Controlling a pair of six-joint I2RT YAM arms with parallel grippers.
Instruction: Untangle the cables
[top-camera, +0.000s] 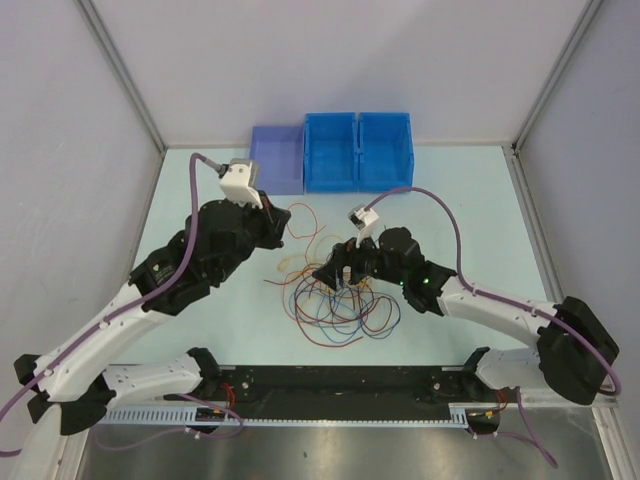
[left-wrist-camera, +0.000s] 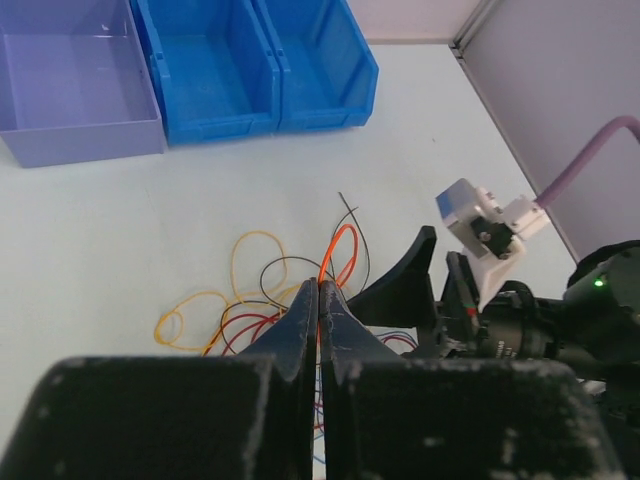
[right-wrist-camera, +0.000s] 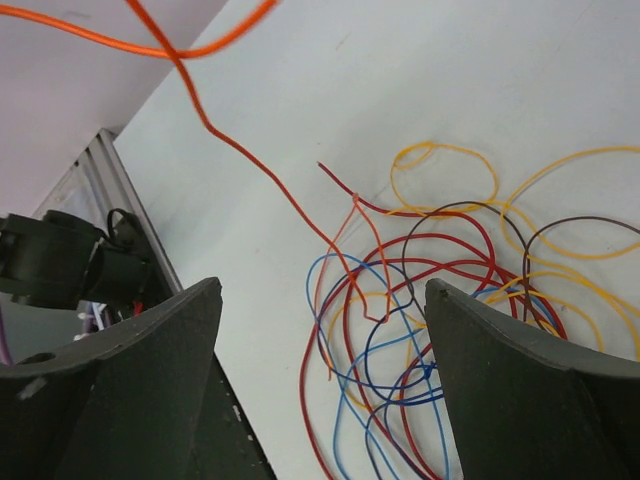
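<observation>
Counting at the table's (top-camera: 480, 200) far edge, you have two blue bins (top-camera: 357, 150) and one purple bin (top-camera: 276, 157). Your left gripper (left-wrist-camera: 318, 300) pinches one orange cable (left-wrist-camera: 332, 250). Your right gripper (right-wrist-camera: 322, 290) is spread above the cables (top-camera: 335, 300).

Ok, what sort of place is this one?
Probably a lab robot cell: plain grey partition walls enclose a pale tabletop, with empty blue plastic bins at the back and a tangle of thin coloured cables.

Two robot arms (top-camera: 200, 255), two blue bins (top-camera: 330, 150), one lilac bin (top-camera: 275, 155), and one tangle of cables (top-camera: 335, 305) too knotted to count.
</observation>
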